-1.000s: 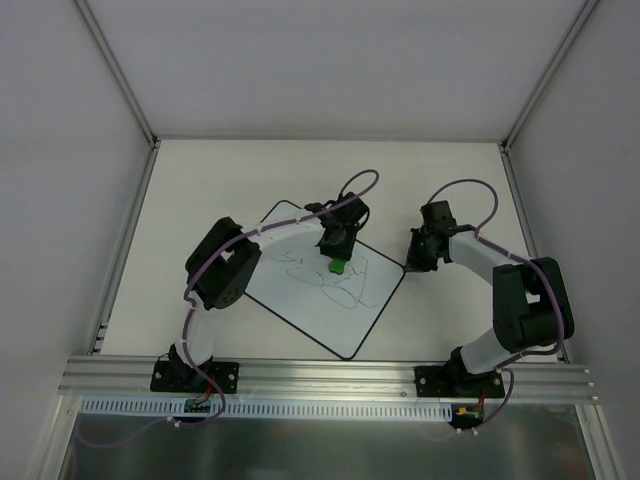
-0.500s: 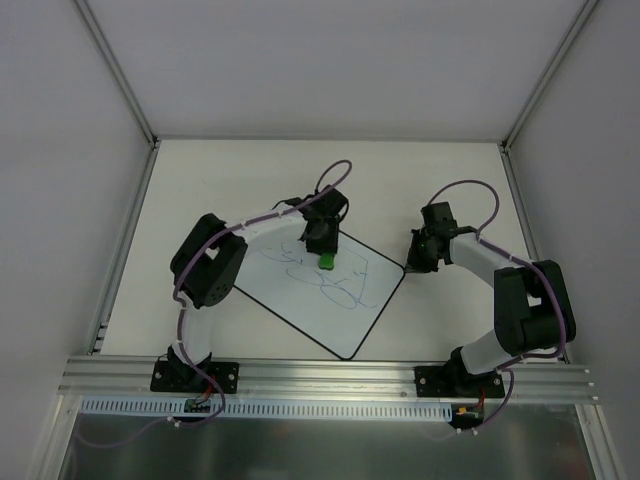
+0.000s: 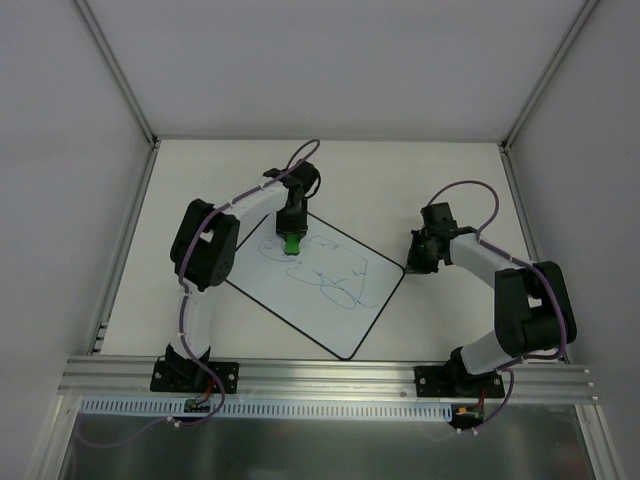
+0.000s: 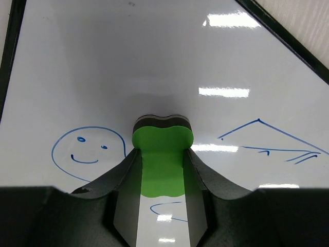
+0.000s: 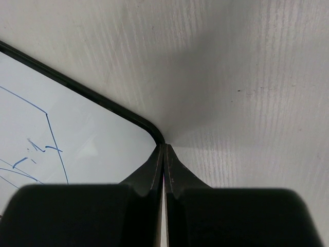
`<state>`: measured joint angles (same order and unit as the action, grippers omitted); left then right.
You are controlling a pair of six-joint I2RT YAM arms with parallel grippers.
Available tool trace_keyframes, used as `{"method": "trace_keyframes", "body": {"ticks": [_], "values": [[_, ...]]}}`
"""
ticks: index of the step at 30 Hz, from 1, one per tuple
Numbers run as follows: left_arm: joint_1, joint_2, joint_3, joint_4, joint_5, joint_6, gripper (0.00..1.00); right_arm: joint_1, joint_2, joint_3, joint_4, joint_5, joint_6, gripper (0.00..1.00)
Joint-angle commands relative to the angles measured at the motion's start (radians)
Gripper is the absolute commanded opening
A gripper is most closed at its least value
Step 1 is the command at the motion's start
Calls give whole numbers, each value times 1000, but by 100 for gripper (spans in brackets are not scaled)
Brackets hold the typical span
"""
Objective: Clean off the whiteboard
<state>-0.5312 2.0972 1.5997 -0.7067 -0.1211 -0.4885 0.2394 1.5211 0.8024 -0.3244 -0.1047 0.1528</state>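
The whiteboard (image 3: 330,300) lies tilted on the table, white with a thin black edge and blue scribbles. My left gripper (image 3: 292,238) is shut on the green eraser (image 3: 291,244) near the board's far left corner. In the left wrist view the eraser (image 4: 161,159) sits between my fingers, pressed on the board (image 4: 154,62), with a blue smiley (image 4: 87,152) to its left and blue lines (image 4: 272,139) to its right. My right gripper (image 3: 412,262) is shut, its tips at the board's right corner (image 5: 154,135), touching the edge.
The white table (image 3: 420,180) is walled by grey panels on three sides. An aluminium rail (image 3: 330,375) runs along the near edge, where both arm bases are bolted.
My left gripper has slid the eraser across the board toward its far left corner. Scribbles along the swept path are thinner. The right arm has not moved.
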Motion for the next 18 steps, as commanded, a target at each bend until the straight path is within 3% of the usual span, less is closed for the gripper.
{"method": "trace_keyframes", "body": {"ticks": [1, 11, 15, 18], "values": [[-42, 133, 44, -76, -5, 57, 0, 3, -45, -9, -33, 11, -6, 0], [-343, 282, 249, -96, 118, 33, 0, 5, -39, -5, -38, 11, -4, 0], [-382, 290, 256, -96, 112, 5, 0, 3, -39, -5, -35, 10, -2, 0], [-342, 245, 223, -93, 61, -8, 0, 3, -42, -6, -38, 8, -2, 1]]}}
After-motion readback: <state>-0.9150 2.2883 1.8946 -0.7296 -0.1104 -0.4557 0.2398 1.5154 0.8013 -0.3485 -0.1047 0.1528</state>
